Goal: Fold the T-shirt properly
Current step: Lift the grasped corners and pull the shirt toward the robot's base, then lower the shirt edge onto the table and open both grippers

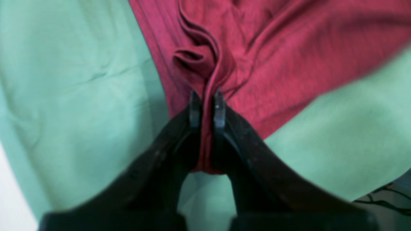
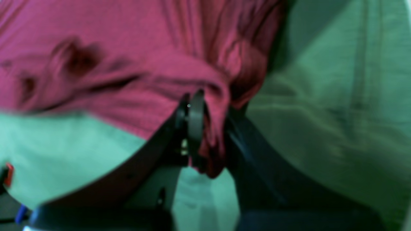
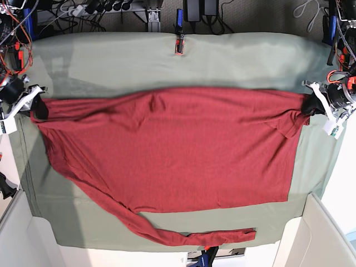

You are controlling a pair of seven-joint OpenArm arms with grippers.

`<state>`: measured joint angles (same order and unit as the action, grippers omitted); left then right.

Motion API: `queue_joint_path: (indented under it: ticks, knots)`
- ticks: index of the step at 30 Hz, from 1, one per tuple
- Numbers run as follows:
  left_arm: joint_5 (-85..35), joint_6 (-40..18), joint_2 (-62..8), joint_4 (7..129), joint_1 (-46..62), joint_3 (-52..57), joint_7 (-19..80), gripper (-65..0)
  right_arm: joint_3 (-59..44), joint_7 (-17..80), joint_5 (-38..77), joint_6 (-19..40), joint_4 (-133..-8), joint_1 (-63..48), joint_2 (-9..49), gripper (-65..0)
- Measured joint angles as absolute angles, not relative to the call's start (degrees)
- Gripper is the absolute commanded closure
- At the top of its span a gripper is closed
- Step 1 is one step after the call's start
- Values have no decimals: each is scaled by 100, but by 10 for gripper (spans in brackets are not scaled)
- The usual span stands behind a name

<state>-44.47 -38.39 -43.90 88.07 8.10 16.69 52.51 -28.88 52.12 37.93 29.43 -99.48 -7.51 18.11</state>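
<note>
Both end effectors (image 1: 207, 107) (image 2: 208, 109) clamped (arms outstretched) — apart.

Even, diffuse overhead light fills the base view, sharp throughout, with soft shadows under the shirt (image 3: 172, 156). Both wrist views are soft and smeared, the right one worse, its green cloth (image 2: 337, 112) darkened by shadow.

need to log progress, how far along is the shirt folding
Early. Done: the T-shirt is gripped at both far corners, left gripper and right gripper each shut on bunched fabric. In hand: it is stretched wide across the table cloth. Left: no neat fold shows, and one long sleeve trails loose.
</note>
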Motion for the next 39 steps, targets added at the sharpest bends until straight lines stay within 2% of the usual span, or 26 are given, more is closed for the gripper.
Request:
queue_joint_path:
  ticks: [10, 22, 39]
  knots:
    - [-4591, -3872, -4858, 9312, 1529, 2440, 5295, 0, -2886, 5262, 3940, 2987, -10357, -1367, 2445, 0]
    - [-4729, -3931, -4794, 9942, 3120, 3520, 5271, 0, -3415, 5502, 4405, 3138, -10368, -1940, 2506, 0]
    - [-4661, -4018, -4276, 10005, 3173, 3544, 5107, 0, -3483, 5422, 4156, 3157, -10366, -2381, 2510, 0]
